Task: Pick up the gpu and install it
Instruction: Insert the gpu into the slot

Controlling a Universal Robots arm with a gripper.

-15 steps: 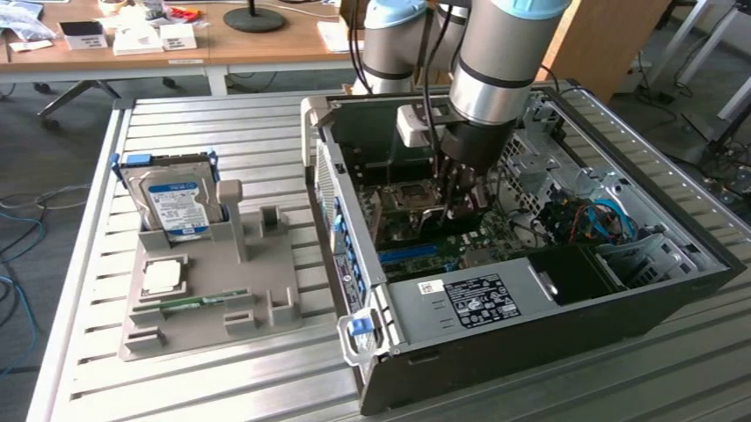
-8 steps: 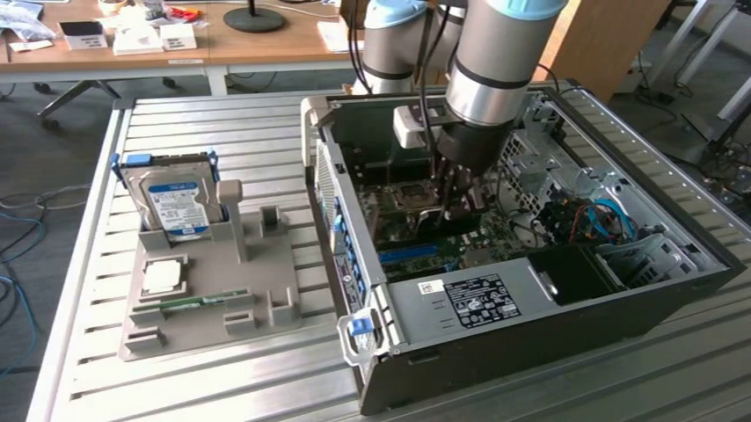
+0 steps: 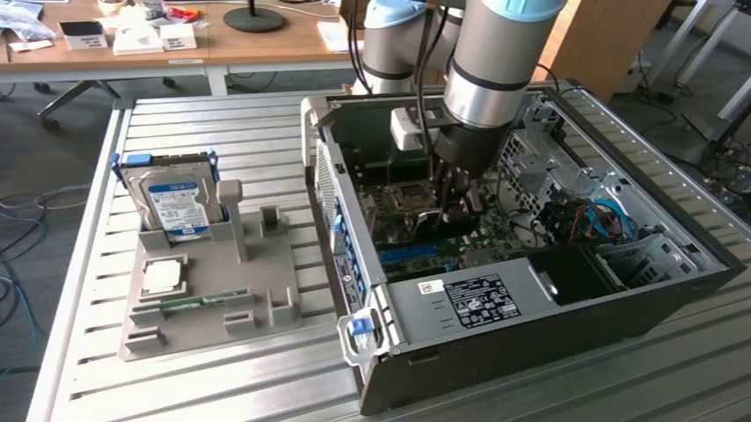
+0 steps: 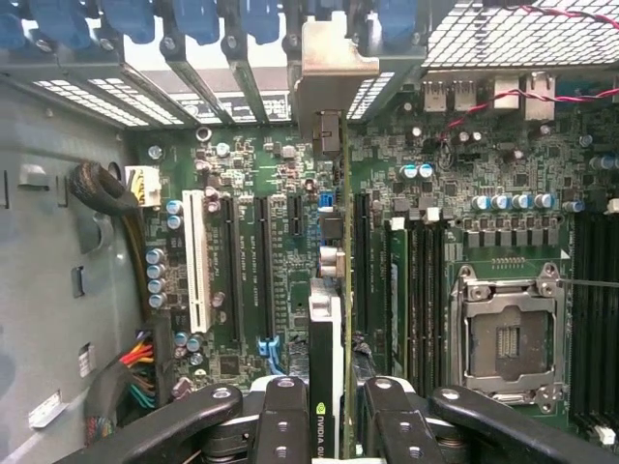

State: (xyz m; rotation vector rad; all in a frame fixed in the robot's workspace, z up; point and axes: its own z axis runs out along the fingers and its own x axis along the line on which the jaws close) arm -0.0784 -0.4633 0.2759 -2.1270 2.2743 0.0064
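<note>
Where the tool (image 3: pixel 455 198) is: inside the open case (image 3: pixel 564 308), low over the green board (image 4: pixel 251 164), at the end of the arm (image 3: pixel 493 70).
Tool: narrow; in the wrist view its two black fingers (image 4: pixel 280 416) press on the gpu (image 4: pixel 327 329) from both sides.
Gpu: it stands on its thin edge between the fingers, green on one face and dark on the other.
Bracket (image 4: pixel 334 63): silver, at the far end of the gpu, up by the back wall of the case and the row of blue clips (image 4: pixel 193 19).
White slot (image 4: pixel 198 261): it lies to one side of the gpu and runs the same way.
Black slots (image 4: pixel 229 261): they lie between the white slot and the gpu.
In a slot or not: I cannot tell if the gpu's edge is in one or just above the board.
Socket (image 4: pixel 508 338): a silver square frame on the other side of the gpu, apart from it.
Case: it lies on its side on the metal surface (image 3: pixel 211 123), open on top.
Holder (image 3: pixel 188 330): gray, on the surface at the exterior view's left of the case.
Drive (image 3: pixel 176 202): silver with a blue label, standing up at the holder's far end.
Chip (image 3: pixel 161 277): flat on the holder, near the drive.
Stick (image 3: pixel 200 301): small and green, on its long edge in the holder, just beside the chip.
</note>
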